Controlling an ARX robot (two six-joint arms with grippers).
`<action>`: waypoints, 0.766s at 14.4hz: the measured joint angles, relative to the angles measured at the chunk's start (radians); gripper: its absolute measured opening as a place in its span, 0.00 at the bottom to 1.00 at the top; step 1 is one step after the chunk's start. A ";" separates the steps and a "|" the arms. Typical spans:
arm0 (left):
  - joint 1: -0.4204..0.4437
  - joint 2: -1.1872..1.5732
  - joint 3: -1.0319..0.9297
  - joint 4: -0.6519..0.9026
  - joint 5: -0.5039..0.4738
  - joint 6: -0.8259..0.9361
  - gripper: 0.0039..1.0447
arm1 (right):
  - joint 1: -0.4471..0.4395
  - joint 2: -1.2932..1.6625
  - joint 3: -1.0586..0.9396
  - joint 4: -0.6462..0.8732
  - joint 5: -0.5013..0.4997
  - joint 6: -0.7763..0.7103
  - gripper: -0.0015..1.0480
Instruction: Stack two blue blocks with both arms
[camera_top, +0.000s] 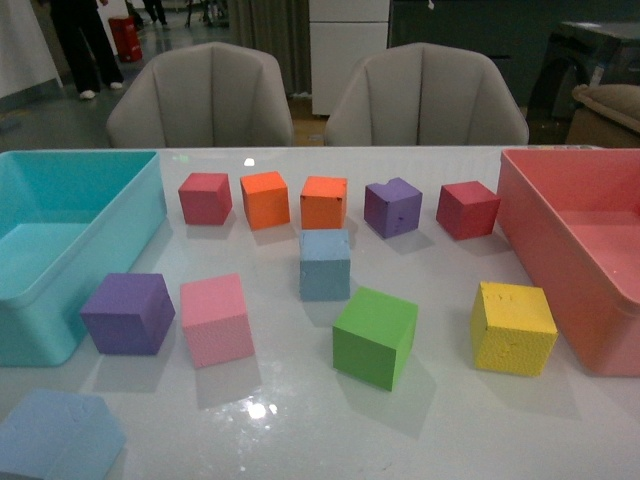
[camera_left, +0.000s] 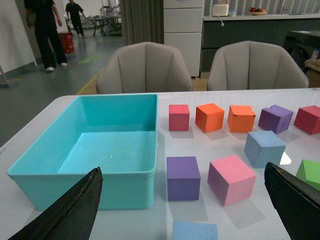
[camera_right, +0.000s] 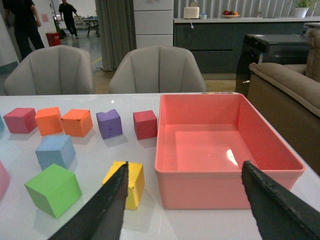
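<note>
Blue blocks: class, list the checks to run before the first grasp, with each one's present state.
1. Centre blue block located, top bare: ok.
2. Near blue block located, top bare: ok.
3. Near blue block wholly in frame: not ok, cut off at the edge.
4. Left gripper open, empty: ok.
5. Right gripper open, empty: ok.
6. Finger room between centre blue block and orange cube behind it: cannot tell.

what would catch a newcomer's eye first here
The two big bins: a turquoise bin at far left and a salmon-pink bin at far right. Between them lie bright foam cubes, with one blue block in the middle and the other blue block at the near left corner.
</note>
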 joint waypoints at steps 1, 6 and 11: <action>0.000 0.000 0.000 0.000 0.000 0.000 0.94 | 0.000 0.000 0.000 0.000 0.000 0.000 0.73; -0.037 0.146 0.115 -0.208 -0.076 -0.018 0.94 | 0.000 0.000 0.000 0.001 0.000 0.000 0.94; 0.012 0.517 0.197 0.129 0.043 -0.002 0.94 | 0.000 0.000 0.000 0.000 0.000 0.000 0.94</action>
